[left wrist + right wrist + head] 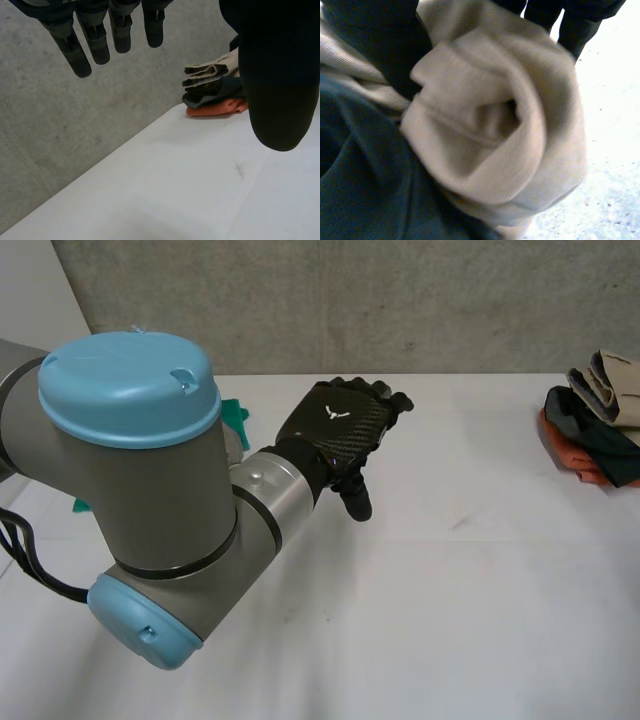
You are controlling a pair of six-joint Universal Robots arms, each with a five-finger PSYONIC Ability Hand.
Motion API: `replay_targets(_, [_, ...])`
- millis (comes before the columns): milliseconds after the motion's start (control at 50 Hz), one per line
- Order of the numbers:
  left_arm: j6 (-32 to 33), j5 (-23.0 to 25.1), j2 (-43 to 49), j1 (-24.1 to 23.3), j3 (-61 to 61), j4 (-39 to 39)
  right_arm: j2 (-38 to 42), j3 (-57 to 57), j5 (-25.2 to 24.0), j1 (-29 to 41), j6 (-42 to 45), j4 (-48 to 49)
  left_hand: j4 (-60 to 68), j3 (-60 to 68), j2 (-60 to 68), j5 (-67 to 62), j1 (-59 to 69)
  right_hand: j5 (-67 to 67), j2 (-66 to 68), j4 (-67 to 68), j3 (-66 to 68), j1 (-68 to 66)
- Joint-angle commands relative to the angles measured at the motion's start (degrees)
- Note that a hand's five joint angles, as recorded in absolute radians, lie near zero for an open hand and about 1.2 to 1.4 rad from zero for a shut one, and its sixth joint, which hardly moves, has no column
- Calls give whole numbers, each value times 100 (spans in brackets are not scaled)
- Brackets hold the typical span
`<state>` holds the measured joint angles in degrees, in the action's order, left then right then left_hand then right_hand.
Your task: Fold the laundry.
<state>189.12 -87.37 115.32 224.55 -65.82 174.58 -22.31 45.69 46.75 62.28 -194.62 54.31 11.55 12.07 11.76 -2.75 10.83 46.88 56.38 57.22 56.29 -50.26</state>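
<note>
At the table's far right edge lies a pile of folded laundry [592,435], also beyond my left hand's fingertips [215,92]: a beige cloth [618,380] on top, a dark teal one below, an orange one at the bottom. My right hand [370,40] sits on that pile, and the beige cloth [495,125] bunches in a roll between its thumb and its fingers [570,25], over the dark cloth [360,190]. My left hand [340,430] hovers over the table's middle, fingers [95,35] straight and holding nothing.
The white table [450,590] stretches bare between my left hand and the pile. A teal object [235,418] peeks out behind my left arm at the back left. A grey concrete wall [350,300] runs along the table's far edge.
</note>
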Motion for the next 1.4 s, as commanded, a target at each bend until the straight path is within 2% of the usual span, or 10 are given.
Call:
replay_targets(20, [-16, 289, -150, -51, -10, 6, -958, 783, 317, -50, 29, -508, 18, -34, -4, 102, 90, -4688, -4638, -4722, -4629, 4026])
replay_targets(280, [-16, 958, -589, -86, -519, 559, -2338, 1328, 457, -796, 1987, -3426, -83, -135, -105, 203, -11, -4688, -4638, -4722, -4629, 4026])
replay_targets(440, [-25, 1037, -836, -78, -783, 876, -3111, 1434, 2326, -1175, 3273, -4087, -150, -202, -172, 270, -78, -4688, -4638, -4722, -4629, 4026])
replay_targets(520, [-25, 1037, -862, -78, -792, 885, -3602, 1522, 2707, -965, 3238, -3912, -155, -207, -176, 275, -83, -4688, -4638, -4722, -4629, 4026])
replay_targets(700, [2, 888, -1081, 176, -757, 1008, -5133, 2882, 2480, 669, 2877, -2857, -150, -202, -172, 270, -78, -4688, -4638, -4722, -4629, 4026])
replay_targets(940, [133, -52, -794, 2318, -757, 1491, -6224, 5766, 792, 2858, 3018, -1563, -100, -152, -122, 220, -28, -4688, -4638, -4722, -4629, 4026])
replay_targets(1060, [800, 140, 393, 3252, -503, 1737, -5926, 6189, 756, 3281, 3561, -2528, -116, -168, -138, 237, -45, -4688, -4638, -4722, -4629, 4026])
replay_targets(1220, [2242, 1222, 1923, 4062, 33, 1975, -5284, 6364, 809, 3299, 4520, -3216, 370, 318, 348, -250, 442, -4688, -4638, -4722, -4629, 4026])
replay_targets(1300, [2287, 1248, 2267, 4088, 288, 1984, -5257, 6453, 835, 3299, 4635, -3216, 1949, 1896, 1927, -1828, 2020, -4688, -4638, -4722, -4629, 4026])
replay_targets(1400, [2260, 1266, 2232, 3939, 324, 1984, -5248, 6479, 835, 3281, 4626, -3216, 6842, 6790, 6820, -6722, 6914, -4688, -4638, -4722, -4629, 4026])
